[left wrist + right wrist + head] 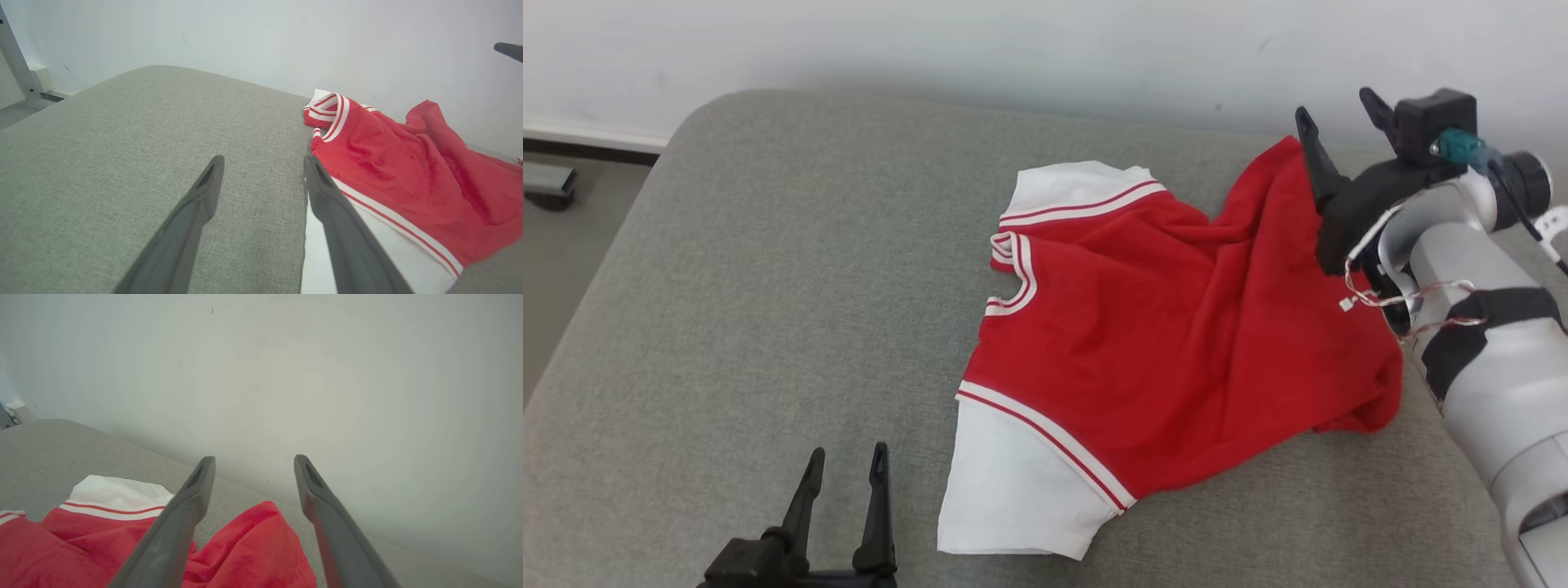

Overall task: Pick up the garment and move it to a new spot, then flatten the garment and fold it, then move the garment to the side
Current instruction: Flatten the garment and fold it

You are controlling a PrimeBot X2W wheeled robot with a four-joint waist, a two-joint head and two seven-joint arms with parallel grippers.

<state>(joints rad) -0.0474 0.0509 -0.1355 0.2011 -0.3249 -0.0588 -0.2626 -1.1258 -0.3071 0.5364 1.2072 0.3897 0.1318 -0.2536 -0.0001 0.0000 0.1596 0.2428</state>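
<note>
Grey woven cushion lies bare from 7 to 11 o'clock of the garment; its far edge meets the wall at 12. The garment sits right of centre, long axis 9-to-3, collar toward 9, hem bunched toward 3. The left gripper, at 7, stands spread and empty. The right gripper, at 2 by the hem corner, is spread too, holding nothing.

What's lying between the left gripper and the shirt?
Only bare grey cushion separates the left gripper from the shirt, seen in the head view.
</note>
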